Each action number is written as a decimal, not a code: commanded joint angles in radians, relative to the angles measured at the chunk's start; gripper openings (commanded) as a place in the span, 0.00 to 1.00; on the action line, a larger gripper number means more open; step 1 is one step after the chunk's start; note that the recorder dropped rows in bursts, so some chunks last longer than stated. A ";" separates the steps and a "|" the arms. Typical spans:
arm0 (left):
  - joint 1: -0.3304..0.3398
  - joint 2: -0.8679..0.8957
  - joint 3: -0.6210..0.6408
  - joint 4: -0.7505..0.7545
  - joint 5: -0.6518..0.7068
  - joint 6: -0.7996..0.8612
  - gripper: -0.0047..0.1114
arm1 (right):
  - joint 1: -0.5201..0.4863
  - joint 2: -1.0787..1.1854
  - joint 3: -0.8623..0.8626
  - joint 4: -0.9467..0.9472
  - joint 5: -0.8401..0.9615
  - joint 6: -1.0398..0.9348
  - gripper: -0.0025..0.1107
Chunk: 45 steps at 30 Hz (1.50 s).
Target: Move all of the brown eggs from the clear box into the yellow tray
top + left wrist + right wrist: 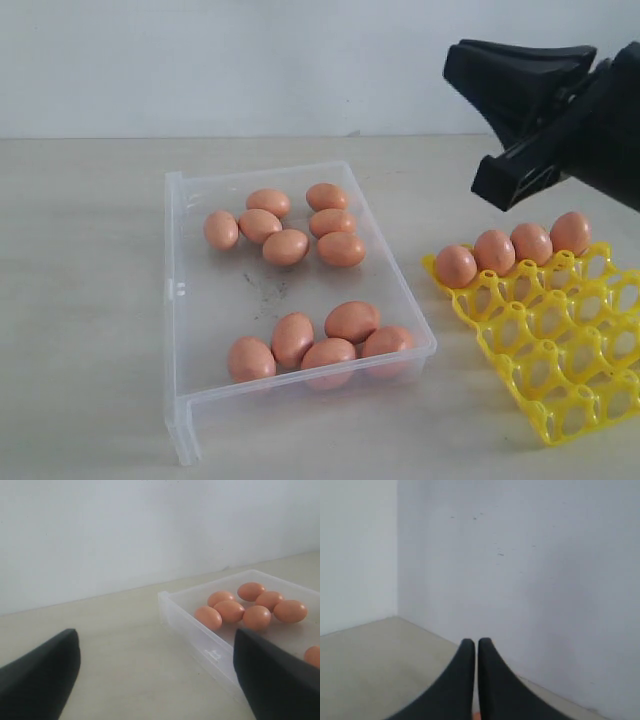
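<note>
The clear box (pixel 190 300) lies on the table with several brown eggs (pixel 286 246) grouped at its far end and several more (pixel 328 352) at its near end. To its right, the yellow tray (pixel 560 350) holds several brown eggs (pixel 494 251) along its back row. My right gripper (pixel 476 644) is shut with nothing between its fingers. Its black body (pixel 570 110) hangs above the tray's back row. My left gripper (pixel 154 635) is open and empty, well above the table just outside the clear box's wall (pixel 200 645). It does not show in the exterior view.
A white wall (pixel 250 60) rises behind the table. Bare tabletop (pixel 80 300) lies left of the box, and there is a narrow strip between box and tray (pixel 440 330).
</note>
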 commanded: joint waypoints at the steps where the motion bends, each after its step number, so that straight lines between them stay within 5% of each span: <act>1: -0.006 -0.004 0.004 -0.007 -0.008 -0.008 0.71 | 0.084 -0.118 0.004 0.195 0.257 -0.118 0.02; 10: -0.006 -0.004 0.004 -0.007 -0.008 -0.008 0.71 | 0.232 -0.388 0.004 0.174 0.525 -0.021 0.02; 14: -0.006 -0.004 0.004 -0.007 -0.008 -0.008 0.71 | 0.253 -0.546 0.013 -0.164 0.526 0.282 0.02; 18: -0.006 -0.004 0.004 -0.007 -0.008 -0.008 0.71 | 0.231 -0.660 0.049 -0.456 0.346 0.568 0.02; 26: -0.006 -0.004 0.004 -0.007 -0.008 -0.008 0.71 | 0.078 -0.916 0.059 -0.383 0.029 0.633 0.02; 35: -0.006 -0.004 0.004 -0.007 -0.008 -0.008 0.71 | -0.059 -0.932 0.059 -0.327 -0.278 0.723 0.02; 45: -0.006 -0.004 0.004 -0.007 -0.008 -0.008 0.71 | -0.140 -0.930 0.055 -0.553 0.167 1.011 0.02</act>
